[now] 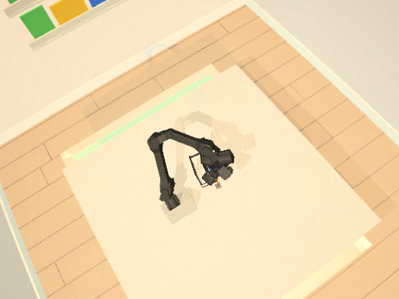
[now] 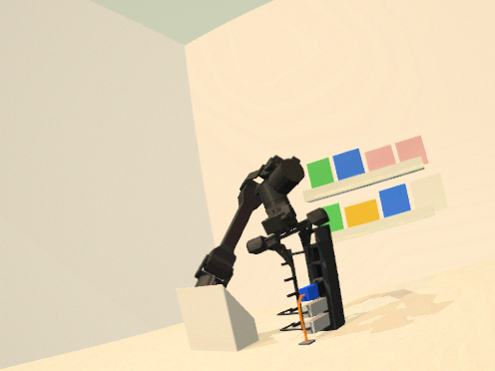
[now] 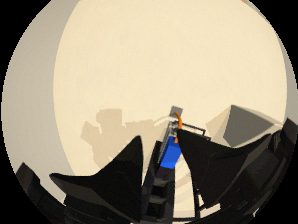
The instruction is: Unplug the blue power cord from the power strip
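- The strip (image 2: 326, 279) is a tall black bar standing upright on the cream floor, with thin black prongs sticking out of its left side like a rack in the exterior view.
- The blue plug (image 2: 309, 291) is a small bright-blue block seated low on the strip, resting on top of two pale grey blocks (image 2: 315, 315) stacked beneath it.
- An orange cord (image 2: 302, 319) drops from the plug's left side in a thin curved line to a small grey pad (image 2: 305, 343) on the floor — plug and cord are both in place on the strip.
- The arm (image 2: 235, 239) rises from a pale box (image 2: 215, 319) and bends over the top of the strip.
- The gripper (image 3: 162, 165) points down along the strip; in the wrist view its two dark fingers frame the plug (image 3: 172, 156), which sits further down between them, apart from the tips.
- The jaws are open wide and hold nothing.
- From the top view the gripper (image 1: 217, 170) hides most of the strip — only a speck of blue and the orange cord (image 1: 217, 183) show.
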Controlling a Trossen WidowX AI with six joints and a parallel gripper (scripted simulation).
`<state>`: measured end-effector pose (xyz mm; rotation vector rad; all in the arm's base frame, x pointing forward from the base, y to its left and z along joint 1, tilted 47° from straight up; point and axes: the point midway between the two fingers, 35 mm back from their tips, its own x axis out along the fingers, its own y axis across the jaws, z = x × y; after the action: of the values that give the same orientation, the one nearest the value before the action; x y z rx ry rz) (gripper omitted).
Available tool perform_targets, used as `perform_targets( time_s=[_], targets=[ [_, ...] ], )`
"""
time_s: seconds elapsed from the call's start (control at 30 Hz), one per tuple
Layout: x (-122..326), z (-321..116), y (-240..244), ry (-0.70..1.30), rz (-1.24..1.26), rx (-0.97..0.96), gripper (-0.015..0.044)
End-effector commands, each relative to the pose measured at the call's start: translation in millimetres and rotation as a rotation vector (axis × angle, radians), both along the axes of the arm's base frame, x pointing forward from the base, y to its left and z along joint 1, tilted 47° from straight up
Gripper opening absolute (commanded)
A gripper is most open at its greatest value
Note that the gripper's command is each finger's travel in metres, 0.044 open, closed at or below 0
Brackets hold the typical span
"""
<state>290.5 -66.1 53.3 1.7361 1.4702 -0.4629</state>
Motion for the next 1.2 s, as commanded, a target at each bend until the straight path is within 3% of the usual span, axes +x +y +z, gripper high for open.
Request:
perform_targets(
  time_s=[0.0, 1.17],
  targets=[
    [-21.2, -27.1, 48.8, 0.422, -0.1, 0.128, 0.016],
    [-15.4, 1.0, 75.6, 0.426, -0.1, 0.13, 0.016]
  ],
)
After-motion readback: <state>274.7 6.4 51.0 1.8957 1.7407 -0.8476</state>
